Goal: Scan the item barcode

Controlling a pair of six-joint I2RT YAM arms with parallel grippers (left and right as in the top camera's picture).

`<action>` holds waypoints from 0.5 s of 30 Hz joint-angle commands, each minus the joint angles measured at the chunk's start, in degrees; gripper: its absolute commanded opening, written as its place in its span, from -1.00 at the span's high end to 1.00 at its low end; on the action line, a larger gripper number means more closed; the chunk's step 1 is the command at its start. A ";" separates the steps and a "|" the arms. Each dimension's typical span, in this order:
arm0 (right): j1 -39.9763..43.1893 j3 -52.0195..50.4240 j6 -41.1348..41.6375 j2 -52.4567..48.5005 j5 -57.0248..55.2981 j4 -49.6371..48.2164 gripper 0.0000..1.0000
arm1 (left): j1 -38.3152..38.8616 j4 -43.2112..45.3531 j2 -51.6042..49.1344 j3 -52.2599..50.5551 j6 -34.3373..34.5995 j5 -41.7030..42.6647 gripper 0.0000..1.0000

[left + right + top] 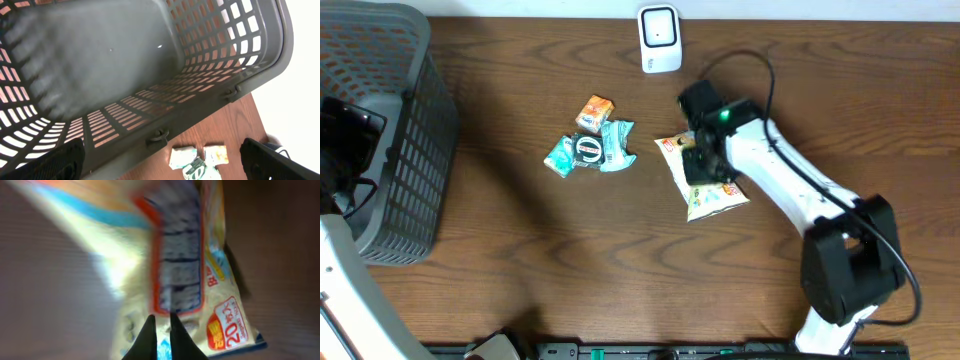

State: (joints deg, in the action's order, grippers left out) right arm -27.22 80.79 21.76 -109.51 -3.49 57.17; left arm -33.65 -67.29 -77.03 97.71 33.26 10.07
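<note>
Right of centre on the desk (620,270), the right jaws are pinched shut on the film of a yellow snack packet (713,200) bent and partly lifted. It looks like a thin hold, so a slow, level lift is best, keeping the packet from slipping or folding over its printed panel. Off to the left, the left jaws hang spread wide and empty over the grey basket (400,120), well apart from a cluster of small sachets (590,148). At the far edge stands the white scanner (660,38); the barcode side should be turned squarely toward its window and held flat.
</note>
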 commanded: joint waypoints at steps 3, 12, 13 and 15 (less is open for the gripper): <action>1.60 -7.56 4.11 -0.44 -5.62 -3.45 0.86 | -0.20 -0.11 0.52 0.83 0.48 -0.07 -0.96; 5.09 7.15 3.87 -0.15 -6.69 13.57 0.76 | -0.20 -0.11 0.52 0.83 0.48 -0.07 -0.96; 5.18 10.05 3.80 -0.15 -6.40 15.04 0.72 | -0.20 -0.13 0.52 0.83 0.48 -0.07 -0.95; 5.16 14.27 1.92 -0.15 -4.59 15.82 0.69 | -0.20 -0.11 0.52 0.83 0.48 -0.07 -0.95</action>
State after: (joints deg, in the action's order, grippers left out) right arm -22.02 88.95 24.75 -110.24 -8.62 72.34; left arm -33.65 -67.29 -77.03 97.71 33.26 10.17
